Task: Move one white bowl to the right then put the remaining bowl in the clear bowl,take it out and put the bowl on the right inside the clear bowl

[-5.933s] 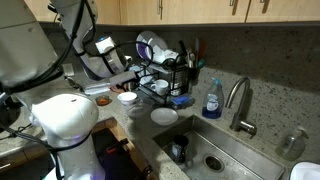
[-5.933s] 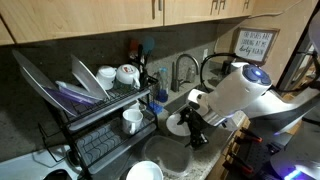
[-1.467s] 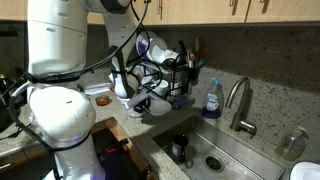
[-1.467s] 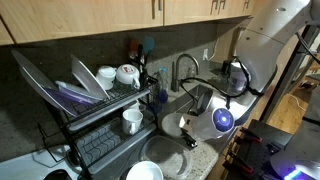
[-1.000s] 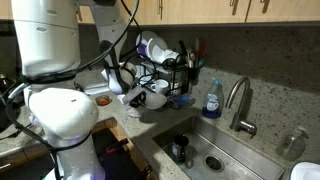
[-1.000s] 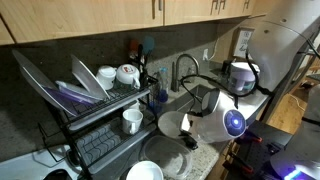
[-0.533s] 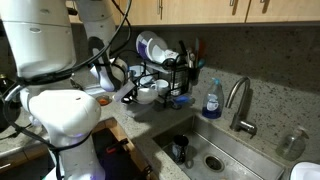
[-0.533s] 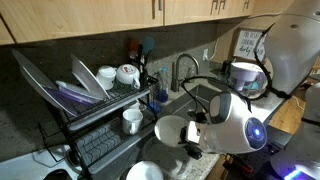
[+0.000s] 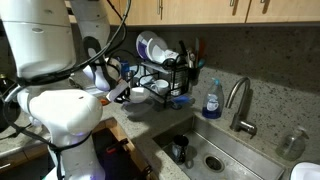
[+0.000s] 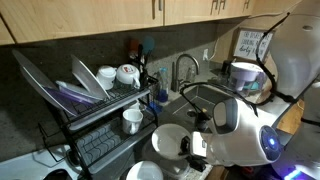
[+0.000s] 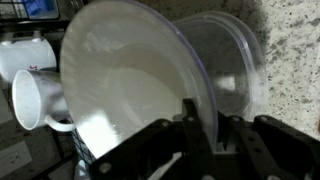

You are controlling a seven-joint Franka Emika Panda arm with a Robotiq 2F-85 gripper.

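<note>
The gripper has its dark jaws pinching the thin rim of a smooth, round white bowl. The glassy clear bowl is just beyond it, over the speckled stone surface.

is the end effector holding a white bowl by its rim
Yes, in the wrist view the end effector is shut on the rim of the white bowl.
</note>
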